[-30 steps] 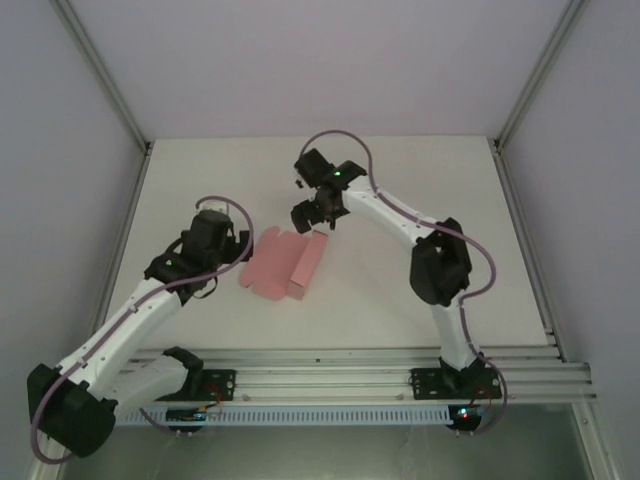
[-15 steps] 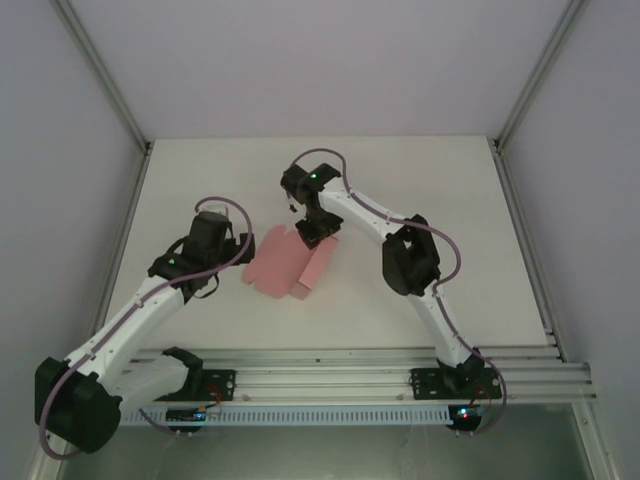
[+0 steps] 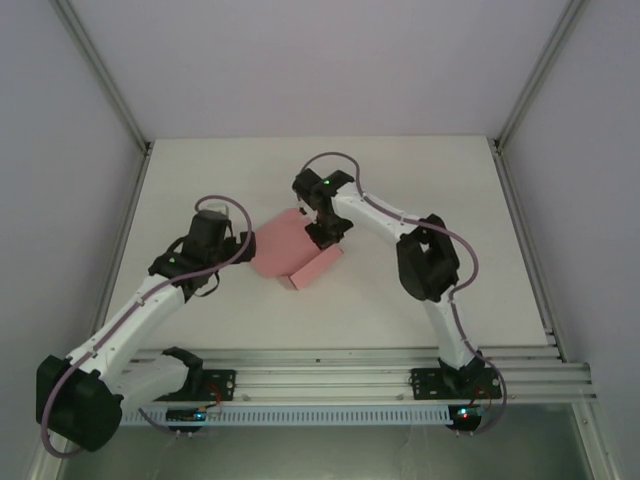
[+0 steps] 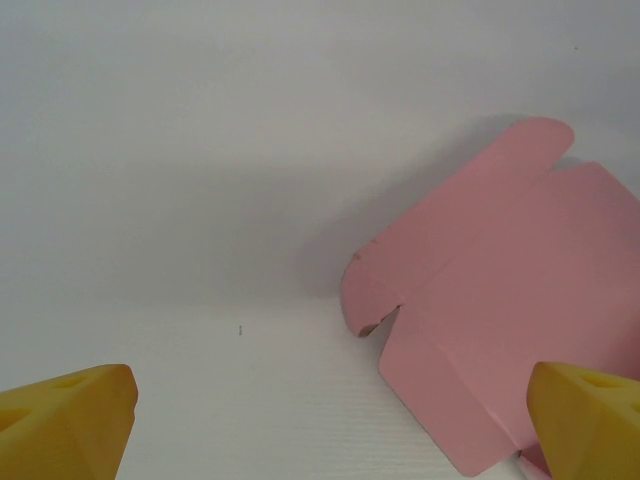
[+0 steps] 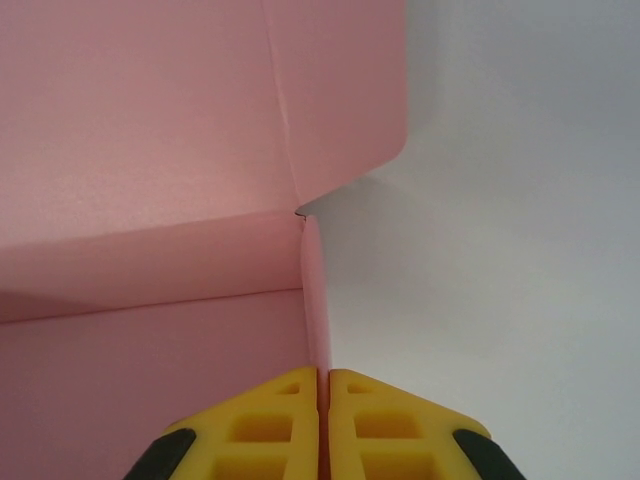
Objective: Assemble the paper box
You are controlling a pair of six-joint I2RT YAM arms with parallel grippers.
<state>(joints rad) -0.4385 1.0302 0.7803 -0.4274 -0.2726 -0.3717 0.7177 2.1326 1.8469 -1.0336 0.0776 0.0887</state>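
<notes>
The paper box (image 3: 295, 252) is a pink die-cut card, partly folded, lying mid-table. My right gripper (image 3: 325, 236) sits over its far right end. In the right wrist view the yellow fingertips (image 5: 270, 420) are pressed together on a thin upright wall of the paper box (image 5: 150, 200), and my right gripper (image 5: 323, 385) is shut on that edge. My left gripper (image 3: 238, 250) hovers just left of the card. Its yellow fingertips (image 4: 65, 420) stand wide apart in the left wrist view, open, with the paper box (image 4: 510, 310) ahead to the right and nothing between them.
The white table (image 3: 400, 190) is ringed by aluminium posts and grey walls. A metal rail (image 3: 330, 375) runs along the near edge where both arm bases are bolted.
The right gripper has moved down onto the card's far right end and closed on its wall. The card has turned and shifted slightly right. The left arm has barely moved.
</notes>
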